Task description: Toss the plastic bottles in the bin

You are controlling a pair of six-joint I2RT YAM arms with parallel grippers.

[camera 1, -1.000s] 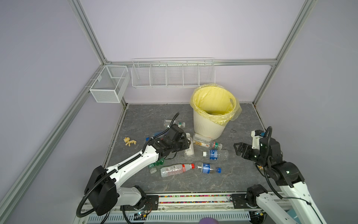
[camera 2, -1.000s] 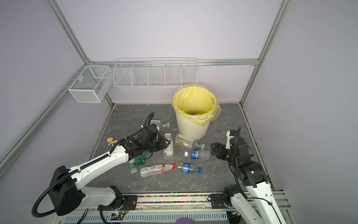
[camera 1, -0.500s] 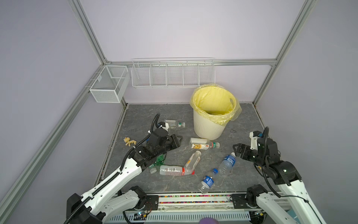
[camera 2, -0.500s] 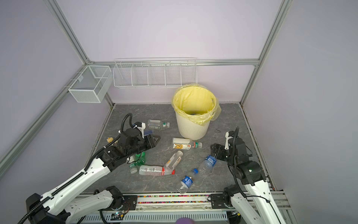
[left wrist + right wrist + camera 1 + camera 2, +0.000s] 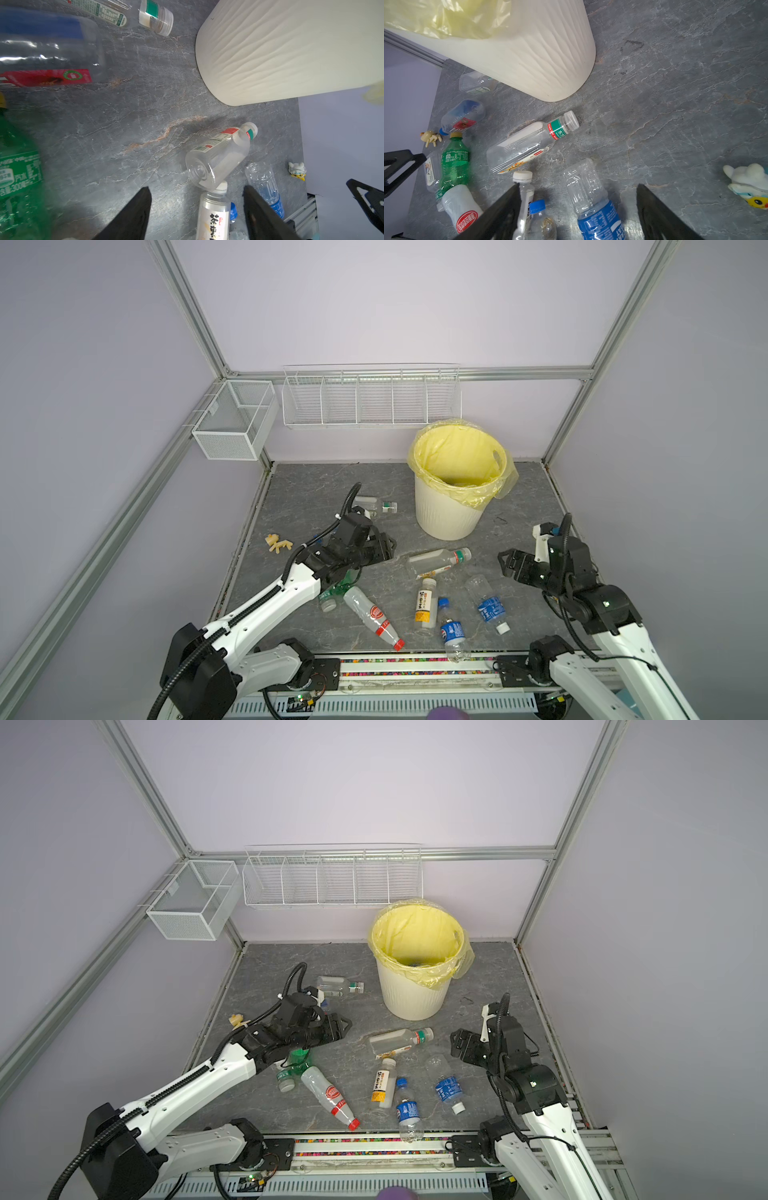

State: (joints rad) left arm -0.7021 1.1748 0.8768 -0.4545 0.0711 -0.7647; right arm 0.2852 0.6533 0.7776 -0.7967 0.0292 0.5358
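Since a second ago the left arm has pulled back from the cluster in front of the bin (image 5: pixel 444 514). The left pincer (image 5: pixel 386 549), partly open then, now shows its jaws wider apart with nothing between them. No bottle has gone in by this; we judge the pull has only scattered them across the desk (image 5: pixel 316 485). The white-capped blue bottle (image 5: pixel 490 608) and the blue-capped bottle (image 5: pixel 454 630) have rolled toward the front edge, the orange-label bottle (image 5: pixel 426 605) has turned its cap toward the bin, and the red-label bottle (image 5: pixel 372 614) has swung round beside the green bottle (image 5: pixel 338 587). The large clear bottle (image 5: pixel 436 562) lies nearest the bin, in front of it but apart. The right pincer (image 5: pixel 508 564) hovers wide apart and empty, close by the base of the white-capped blue bottle. Every bottle we see is yet to be lifted. Inside the yellow bag (image 5: pixel 415 928) something dim sits at the bottom, but we cannot tell what. The mesh basket (image 5: pixel 232 423) and the long wire basket (image 5: pixel 370 398) on the wall show nothing inside.
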